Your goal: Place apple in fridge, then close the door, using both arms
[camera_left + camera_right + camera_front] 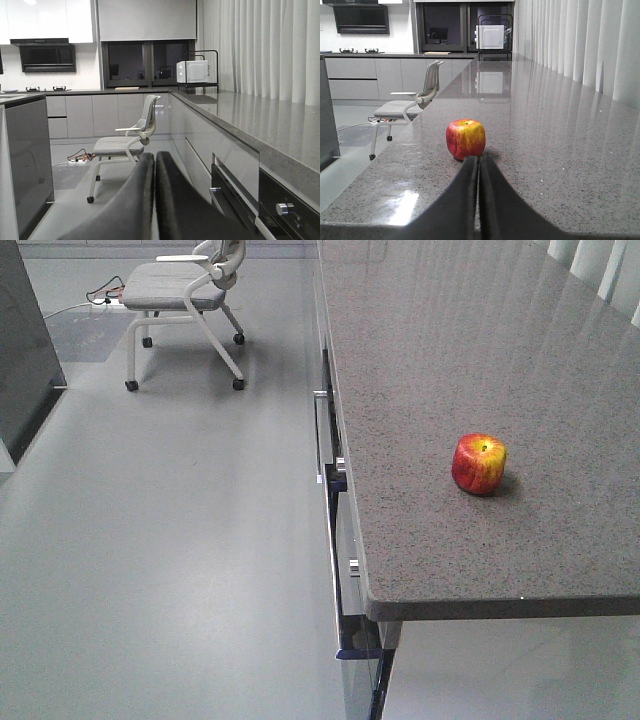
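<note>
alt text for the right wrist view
A red and yellow apple sits on a grey speckled counter, just beyond the shut right pincer. A white chair stands at left, and curtains hang at right.

Even, cool indoor light, fairly bright and sharp. The polished worktop (570,150) mirrors the curtains (580,40) and carries a white glare patch near its edge. The apple (479,463) casts a short soft shadow.
</note>
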